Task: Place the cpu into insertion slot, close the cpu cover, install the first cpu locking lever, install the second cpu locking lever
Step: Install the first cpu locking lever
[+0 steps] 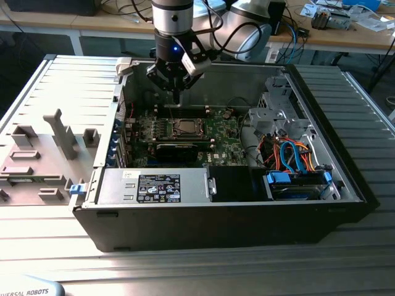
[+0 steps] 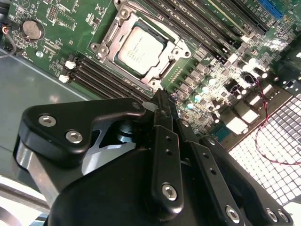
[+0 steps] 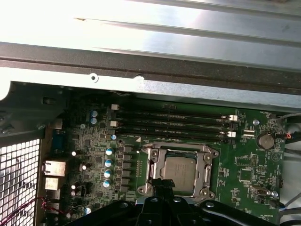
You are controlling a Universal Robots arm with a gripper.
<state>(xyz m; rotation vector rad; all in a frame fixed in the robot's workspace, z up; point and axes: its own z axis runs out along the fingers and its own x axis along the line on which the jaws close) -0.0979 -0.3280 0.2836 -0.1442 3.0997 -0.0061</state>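
Observation:
The cpu (image 2: 141,49), a silver-grey square chip, lies seated in the insertion slot (image 2: 100,47) in the middle of the green motherboard (image 1: 225,140). The cpu cover (image 2: 175,51), a silvery frame, lies flat around the chip's top. In the exterior view the cpu (image 1: 183,127) sits just below and in front of my gripper (image 1: 177,95), which hangs a little above the board's far edge. Its black fingers (image 2: 162,106) are pressed together with nothing between them. The first wrist view has the fingertips (image 3: 162,184) beside the cover's (image 3: 154,165) edge, clear of the cpu (image 3: 181,172).
The open computer case (image 1: 345,179) encloses the board. Memory slots (image 3: 174,125) flank the socket, and a long black card (image 1: 179,150) lies in front of it. Drive cables (image 1: 296,157) fill the exterior view's right, a power supply (image 1: 154,185) the front. A grey fixture tray (image 1: 37,160) sits outside.

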